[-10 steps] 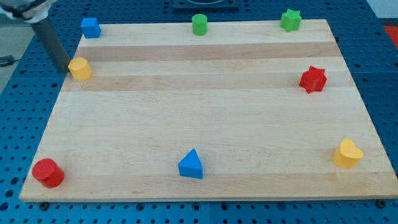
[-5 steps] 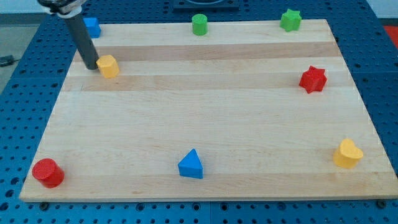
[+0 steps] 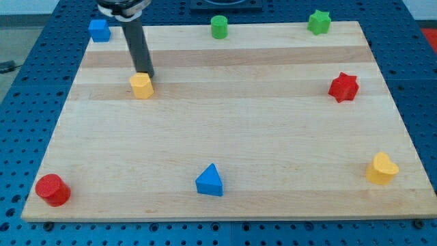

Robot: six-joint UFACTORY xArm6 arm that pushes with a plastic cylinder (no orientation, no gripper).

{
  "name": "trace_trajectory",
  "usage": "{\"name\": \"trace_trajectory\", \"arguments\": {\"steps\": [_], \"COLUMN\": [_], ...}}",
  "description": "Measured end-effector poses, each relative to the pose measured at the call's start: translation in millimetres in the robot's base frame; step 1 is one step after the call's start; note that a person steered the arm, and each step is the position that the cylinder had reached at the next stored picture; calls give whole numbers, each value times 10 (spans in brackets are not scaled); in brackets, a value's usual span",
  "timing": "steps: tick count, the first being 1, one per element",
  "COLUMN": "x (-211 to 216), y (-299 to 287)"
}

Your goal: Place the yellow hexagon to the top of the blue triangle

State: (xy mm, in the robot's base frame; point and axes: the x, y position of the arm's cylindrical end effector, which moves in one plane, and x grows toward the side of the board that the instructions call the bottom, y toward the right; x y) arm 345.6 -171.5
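The yellow hexagon (image 3: 141, 86) lies on the wooden board (image 3: 225, 123) in the upper left part. My tip (image 3: 145, 74) stands just above it toward the view's top, touching or nearly touching its upper edge. The blue triangle (image 3: 209, 181) sits near the board's bottom edge, a little left of centre, well below and to the right of the hexagon.
A blue cube (image 3: 99, 30) is at the top left corner, a green cylinder (image 3: 219, 26) at top centre, a green star (image 3: 318, 22) at top right. A red star (image 3: 343, 87) is at the right, a yellow heart (image 3: 381, 169) bottom right, a red cylinder (image 3: 52, 190) bottom left.
My tip has moved rightward along the board and pushed the yellow hexagon to the right and slightly down. The tip went from the hexagon's left side to its top. Other blocks stayed put.
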Motion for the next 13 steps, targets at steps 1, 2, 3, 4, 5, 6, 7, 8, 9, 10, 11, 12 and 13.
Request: {"name": "trace_trajectory", "arguments": {"steps": [1, 2, 3, 4, 5, 6, 7, 8, 9, 10, 11, 12, 13], "x": [84, 196, 195, 249, 465, 581, 733, 921, 1084, 1234, 1379, 1512, 1621], "y": [-382, -349, 188, 487, 616, 701, 658, 619, 661, 661, 697, 795, 945]}}
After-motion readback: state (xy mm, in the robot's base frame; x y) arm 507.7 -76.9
